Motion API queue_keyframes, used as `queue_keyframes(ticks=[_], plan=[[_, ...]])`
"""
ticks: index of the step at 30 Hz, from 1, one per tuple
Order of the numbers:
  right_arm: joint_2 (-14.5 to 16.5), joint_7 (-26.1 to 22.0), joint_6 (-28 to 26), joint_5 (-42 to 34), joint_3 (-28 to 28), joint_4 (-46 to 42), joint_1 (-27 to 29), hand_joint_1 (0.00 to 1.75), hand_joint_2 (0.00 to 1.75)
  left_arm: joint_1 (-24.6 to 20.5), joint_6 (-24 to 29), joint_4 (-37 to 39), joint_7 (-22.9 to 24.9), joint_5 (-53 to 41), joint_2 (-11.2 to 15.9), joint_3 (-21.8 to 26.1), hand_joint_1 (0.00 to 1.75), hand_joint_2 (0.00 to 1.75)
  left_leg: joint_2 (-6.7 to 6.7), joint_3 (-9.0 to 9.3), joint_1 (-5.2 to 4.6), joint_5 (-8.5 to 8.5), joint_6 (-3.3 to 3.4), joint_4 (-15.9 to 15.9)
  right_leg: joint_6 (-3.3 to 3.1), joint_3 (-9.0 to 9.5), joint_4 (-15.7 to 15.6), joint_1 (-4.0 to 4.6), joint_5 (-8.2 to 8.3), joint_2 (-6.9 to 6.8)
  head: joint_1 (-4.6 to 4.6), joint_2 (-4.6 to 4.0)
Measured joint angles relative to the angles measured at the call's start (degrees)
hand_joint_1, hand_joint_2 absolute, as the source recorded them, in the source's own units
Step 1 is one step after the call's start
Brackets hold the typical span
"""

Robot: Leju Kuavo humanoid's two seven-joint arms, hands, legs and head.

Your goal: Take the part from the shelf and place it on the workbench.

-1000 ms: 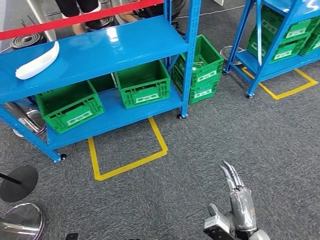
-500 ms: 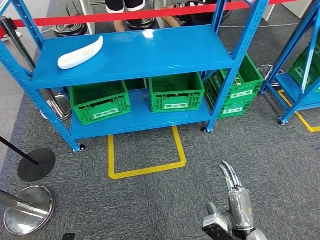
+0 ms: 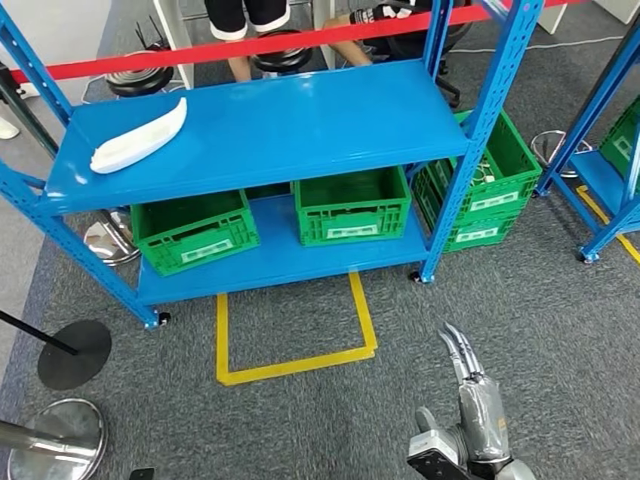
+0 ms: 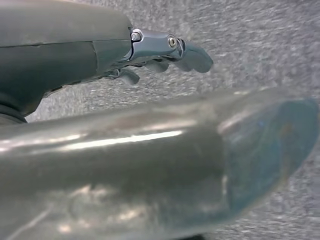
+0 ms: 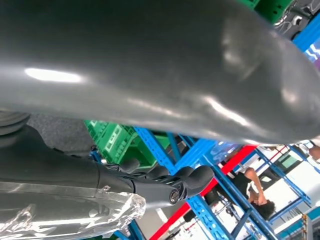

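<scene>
My right robot hand [image 3: 477, 400] hangs spread and empty; reaching from here risks nudging the curved white plastic part [image 3: 139, 137] off the blue metal shelf [image 3: 302, 125].

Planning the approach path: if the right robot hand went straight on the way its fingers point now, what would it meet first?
Probably the yellow floor marking, then the blue shelf's lower level. The right robot hand has only carpet ahead before that, though depth is unclear.
</scene>
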Motion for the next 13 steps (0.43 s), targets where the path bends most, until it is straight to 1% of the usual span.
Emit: queue_keyframes(ticks=[1, 2, 4, 5, 6, 7, 8, 9, 10, 11, 12, 13], plan=[[0.0, 0.0, 0.0, 0.0, 0.0, 0.1, 0.0, 0.0, 0.0, 0.0, 0.0, 0.0, 0.0, 0.0, 0.0, 0.0, 0.0, 0.0, 0.0, -0.45, -0.05, -0.26, 0.23, -1.7, 0.01, 1.21, -0.1, 0.06, -0.84, 0.01, 0.0, 0.01], [0.0, 0.0, 0.1, 0.0, 0.0, 0.1, 0.0, 0.0, 0.0, 0.1, 0.0, 0.0, 0.0, 0.0, 0.0, 0.0, 0.0, 0.0, 0.04, -0.44, -0.15, 1.49, 0.59, -4.4, 0.07, 2.3, -0.1, 0.13, -1.73, -0.02, 0.0, 0.01], [0.0, 0.0, 0.1, 0.0, 0.0, 0.2, -0.1, 0.0, 0.0, 0.2, 0.0, 0.0, 0.0, -0.1, 0.1, 0.1, 0.0, 0.0, 0.43, -0.02, -0.61, 8.8, 1.48, -11.1, 0.36, 4.0, -0.1, 0.35, -3.51, -0.03, -0.04, 0.01], [0.0, 0.0, 0.1, 0.0, 0.0, 0.3, -0.1, 0.0, 0.0, 0.3, 0.0, 0.0, 0.0, -0.1, 0.0, 0.2, 0.0, 0.0, 0.6, 0.25, -0.81, 11.67, 1.79, -13.5, 0.57, 4.64, -0.4, 0.5, -4.53, 0.0, -0.01, 0.0], [0.0, 0.0, 0.1, -0.1, 0.0, 0.3, -0.1, 0.0, 0.0, 0.3, 0.0, 0.0, 0.0, -0.1, 0.0, 0.2, 0.0, 0.0, 0.68, 0.51, -0.9, 13.19, 1.98, -15.1, 0.81, 5.63, -0.5, 0.66, -5.06, 0.05, 0.0, -0.01], [0.0, 0.0, 0.1, -0.2, 0.0, 0.4, -0.1, 0.0, 0.0, 0.3, 0.0, 0.0, 0.0, 0.0, 0.0, 0.3, 0.0, 0.0, 0.62, 0.97, -0.88, 13.33, 2.07, -15.9, 1.07, 6.59, -0.8, 0.81, -5.36, 0.09, 0.04, -0.01], [0.0, 0.2, 0.2, -0.4, 0.0, 0.4, -0.1, 0.0, 0.0, 0.3, 0.1, 0.0, 0.0, 0.0, -0.1, 0.3, 0.0, 0.0, 0.54, 1.81, -0.69, 13.86, 2.23, -16.1, 1.34, 7.48, -0.9, 0.87, -5.62, 0.05, 0.18, 0.0], [0.1, 0.5, 0.3, -0.7, 0.0, 0.4, -0.1, 0.0, 0.0, 0.3, 0.2, 0.0, 0.1, 0.0, -0.1, 0.3, 0.0, 0.0, 0.52, 2.67, -0.54, 14.28, 2.52, -16.3, 1.63, 7.93, -0.1, 0.89, -5.5, 0.01, 0.29, 0.0], [0.1, 1.0, 0.5, -1.2, -0.1, 0.4, -0.2, 0.0, 0.0, 0.2, 0.4, 0.0, 0.1, 0.0, -0.2, 0.3, 0.0, 0.0, 0.54, 3.48, -0.46, 14.63, 2.88, -16.4, 1.91, 7.25, 1.6, 0.88, -5.69, 0.02, 0.43, 0.0], [0.2, 1.7, 1.0, -2.1, -0.3, 0.5, -0.2, 0.0, 0.0, 0.1, 0.5, 0.0, 0.2, 0.0, -0.2, 0.4, 0.0, 0.0, 0.54, 4.14, -0.39, 14.71, 3.2, -16.4, 2.16, 5.63, 4.7, 0.85, -6.23, 0.03, 0.5, 0.0], [0.4, 2.3, 1.8, -3.6, -0.8, 0.9, -0.3, 0.0, 0.0, 0.0, 0.6, 0.0, 0.2, -0.1, -0.2, 0.4, 0.0, 0.0, 0.47, 4.6, -0.4, 14.17, 3.42, -16.4, 2.35, 3.32, 8.3, 0.83, -7.28, 0.06, 0.6, -0.01], [0.4, 2.7, 2.2, -4.3, -1.0, 1.1, -0.3, 0.0, 0.0, -0.1, 0.7, 0.0, 0.2, -0.1, -0.2, 0.4, 0.0, 0.0, 0.43, 4.76, -0.41, 13.96, 3.52, -16.4, 2.44, 1.94, 10.3, 0.82, -7.78, 0.09, 0.6, -0.01]])
